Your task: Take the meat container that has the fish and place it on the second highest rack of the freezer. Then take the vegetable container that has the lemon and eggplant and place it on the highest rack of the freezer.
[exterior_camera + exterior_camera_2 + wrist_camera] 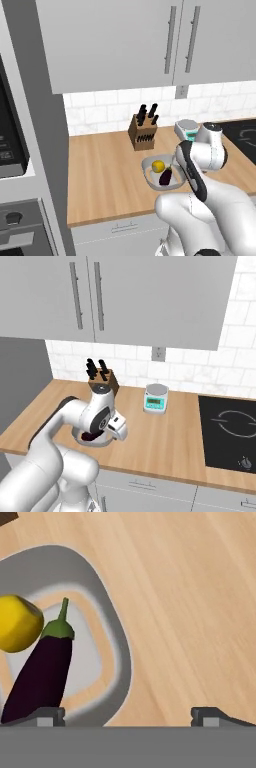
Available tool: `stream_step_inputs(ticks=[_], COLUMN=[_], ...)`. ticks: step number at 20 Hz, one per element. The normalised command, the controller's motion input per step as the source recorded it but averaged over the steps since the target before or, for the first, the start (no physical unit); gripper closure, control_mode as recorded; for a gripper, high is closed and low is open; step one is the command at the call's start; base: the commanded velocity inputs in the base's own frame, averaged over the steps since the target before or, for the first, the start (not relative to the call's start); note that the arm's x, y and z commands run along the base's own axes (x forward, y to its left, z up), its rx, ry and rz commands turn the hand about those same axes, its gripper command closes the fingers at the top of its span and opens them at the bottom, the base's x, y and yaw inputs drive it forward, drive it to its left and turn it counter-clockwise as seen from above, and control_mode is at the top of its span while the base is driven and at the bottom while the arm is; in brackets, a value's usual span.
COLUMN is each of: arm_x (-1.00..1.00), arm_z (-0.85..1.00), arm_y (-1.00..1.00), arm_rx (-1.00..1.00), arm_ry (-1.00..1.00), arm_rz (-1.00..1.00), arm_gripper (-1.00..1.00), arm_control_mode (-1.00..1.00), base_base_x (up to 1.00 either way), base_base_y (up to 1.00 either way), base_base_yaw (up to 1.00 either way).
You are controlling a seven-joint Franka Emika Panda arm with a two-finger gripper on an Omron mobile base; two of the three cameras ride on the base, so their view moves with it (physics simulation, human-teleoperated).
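Lemon and eggplant lie in the vegetable container; fingers spread wide.

Matt wood-grain counter, smooth grey container — plastic-looking, glossy purple eggplant, matt lemon

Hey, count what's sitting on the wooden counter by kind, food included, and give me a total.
Knife block: 1
Kitchen scale: 1
Vegetable container: 1
Lemon: 1
Eggplant: 1
Total: 5
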Motion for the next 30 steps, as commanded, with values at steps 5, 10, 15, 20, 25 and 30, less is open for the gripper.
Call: stream_step_inputs(ticks=[5, 10, 15, 20, 25, 30], arm_x=[0.19, 0.51, 0.28, 0.12, 0.0, 0.0], arm_z=[-0.34, -0.3, -0.47, -0.31, -0.25, -0.04], arm_y=[0.06, -0.04, -0.01, -0.02, 0.0, 0.0], arm_rx=[0.01, 0.07, 0.05, 0.05, 0.02, 0.0], arm_ry=[0.04, 0.08, 0.09, 0.04, 0.03, 0.0], arm_rz=[0.0, 0.0, 0.0, 0.0, 0.0, 0.0], arm_gripper=[-1.0, -1.0, -1.0, -1.0, -1.0, -1.0], arm_control_mode=[-1.0, -1.0, -1.0, -1.0, -1.0, -1.0], base_base_x=[0.0, 0.0, 0.0, 0.0, 0.0, 0.0], base_base_y=[0.0, 0.0, 0.0, 0.0, 0.0, 0.0], base_base_yaw=[0.0, 0.0, 0.0, 0.0, 0.0, 0.0])
